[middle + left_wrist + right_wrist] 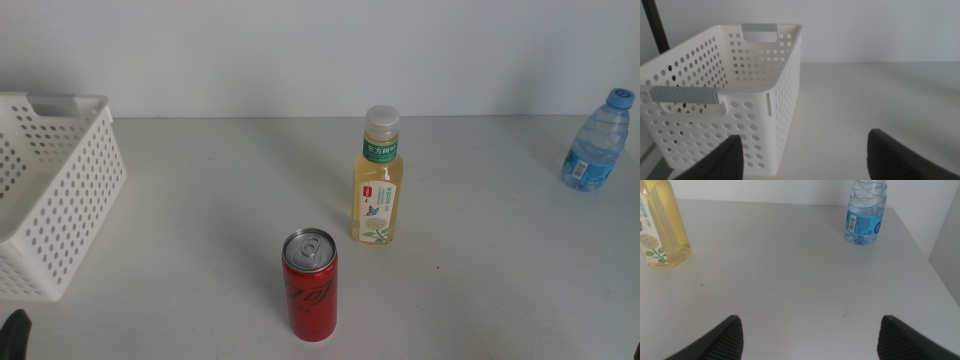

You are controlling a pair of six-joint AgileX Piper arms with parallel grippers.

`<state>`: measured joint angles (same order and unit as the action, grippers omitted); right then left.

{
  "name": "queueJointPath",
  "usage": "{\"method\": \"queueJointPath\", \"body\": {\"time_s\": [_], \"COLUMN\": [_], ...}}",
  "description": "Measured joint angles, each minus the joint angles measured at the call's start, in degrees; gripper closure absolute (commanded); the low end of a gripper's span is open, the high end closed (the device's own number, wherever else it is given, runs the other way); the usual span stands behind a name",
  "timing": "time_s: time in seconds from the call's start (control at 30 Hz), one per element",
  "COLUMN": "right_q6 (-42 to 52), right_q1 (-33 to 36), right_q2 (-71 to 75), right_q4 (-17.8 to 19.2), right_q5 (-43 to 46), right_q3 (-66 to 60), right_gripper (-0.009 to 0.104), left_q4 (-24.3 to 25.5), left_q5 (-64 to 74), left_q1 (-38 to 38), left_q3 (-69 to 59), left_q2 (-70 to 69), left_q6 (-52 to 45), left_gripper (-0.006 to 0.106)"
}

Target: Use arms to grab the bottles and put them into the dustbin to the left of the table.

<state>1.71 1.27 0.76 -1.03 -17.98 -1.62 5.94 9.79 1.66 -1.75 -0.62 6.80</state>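
Middle view: nothing is binned yet. The red soda can (pixel 310 286) is standing near the front centre, the yellow tea bottle (pixel 379 180) is standing just behind it to the right, and the small water bottle (pixel 598 140) is sitting far right, well apart. The white perforated dustbin (pixel 52 190) is sitting at the left edge, cut off by the frame; its inside is partly showing here. Only a dark tip of the left gripper (pixel 16 334) is peeking in at the bottom left corner; the right arm is out of this view.

Left wrist view: the left gripper (pixel 810 155) is hanging with jaws spread wide, gripping nothing, facing the dustbin (pixel 730 90), whose visible interior is looking empty. Floor of bin mostly hidden.

Right wrist view: the right gripper (pixel 807 340) is waiting with jaws wide apart, empty, over bare table (pixel 790 270). The tea bottle (pixel 662 227) and water bottle (pixel 866 211) are both cropped at the top. All three items are left to do.
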Motion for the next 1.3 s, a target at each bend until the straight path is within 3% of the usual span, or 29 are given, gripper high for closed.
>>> {"method": "queueJointPath", "body": {"time_s": [0.37,0.87,1.3], "right_q6": [0.0,0.0,0.0], "right_q1": [0.0,0.0,0.0], "right_q2": [0.0,0.0,0.0], "right_q4": [0.0,0.0,0.0], "right_q5": [0.0,0.0,0.0], "right_q3": [0.0,0.0,0.0], "right_gripper": [0.025,0.025,0.025], "left_q4": [0.7,0.8,0.8], "left_q5": [-3.2,-35.0,-60.3], "left_q1": [-3.5,-32.6,-36.1], "left_q3": [0.0,0.0,0.3], "left_q2": [1.7,43.1,67.7], "left_q6": [0.0,0.0,-0.8], "left_gripper": [0.019,0.019,0.019]}}
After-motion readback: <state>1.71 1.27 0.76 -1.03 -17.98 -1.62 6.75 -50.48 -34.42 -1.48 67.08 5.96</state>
